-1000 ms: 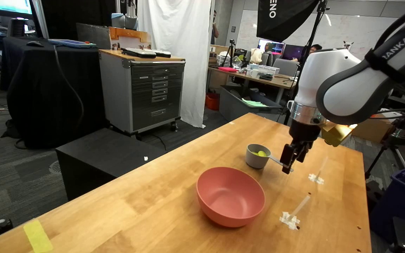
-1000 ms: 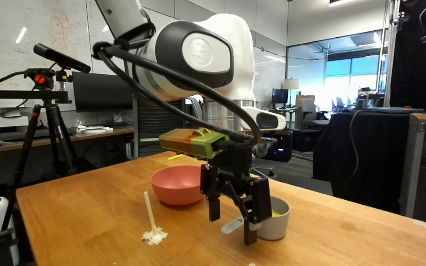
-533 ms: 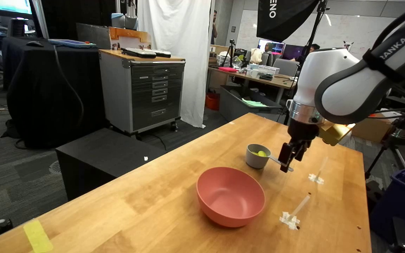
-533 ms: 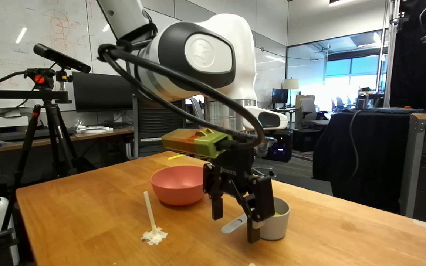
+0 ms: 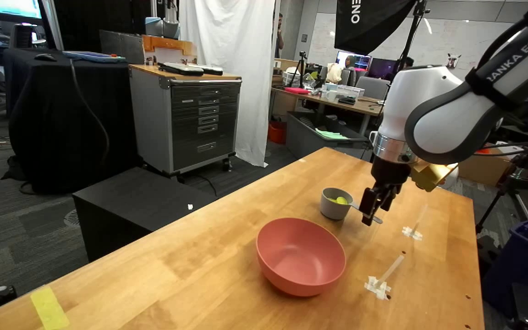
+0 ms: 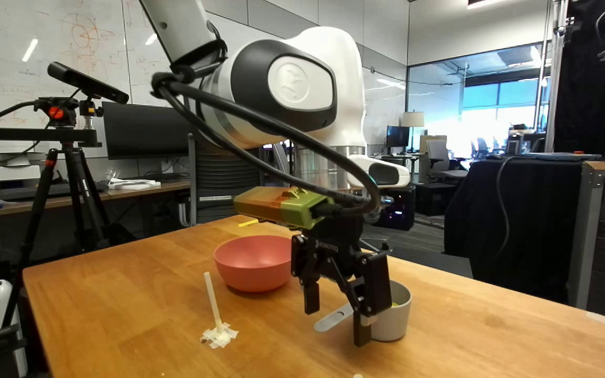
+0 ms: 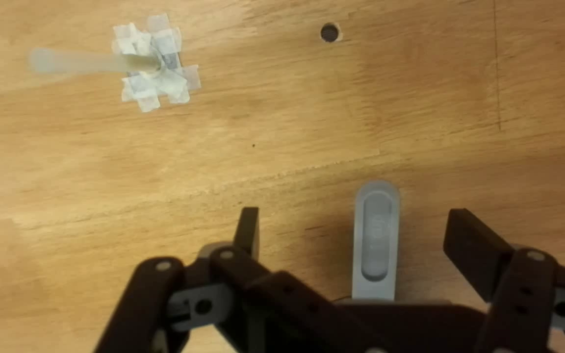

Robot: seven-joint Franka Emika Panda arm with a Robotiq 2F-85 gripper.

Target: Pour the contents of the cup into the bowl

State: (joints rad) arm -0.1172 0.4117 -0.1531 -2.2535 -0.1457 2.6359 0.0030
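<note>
Hanging over a wooden table (image 6: 150,299), a robot's black gripper (image 7: 352,223) stood wide and held nothing, its two fingers (image 7: 248,233) parted on either side of a grey handle (image 7: 376,235), which showed closer to one finger than the other in the wrist view. Whether they were low enough to close on it could not be told. The reach appeared all but made; the grip had yet to be taken. Just past the gripper sat the small grey cup (image 6: 398,317) to which the handle belonged, upright on the table and partly hidden behind the gripper in an exterior view. The yellow pieces (image 5: 338,200) lay inside the cup, their colour showing in both exterior views, so lifting, carrying and tilting were judged to remain. Farther from the gripper, apart from the cup, stood the salmon-pink bowl (image 5: 301,263), its inside bare pink where an exterior view looked into it, with no pieces showing. The pour, by that evidence, was entirely ahead, and the task looked to be at its opening stage. Beyond the table, a drawer cabinet (image 5: 206,135) and a white curtain (image 5: 227,55) stood in the background.
</note>
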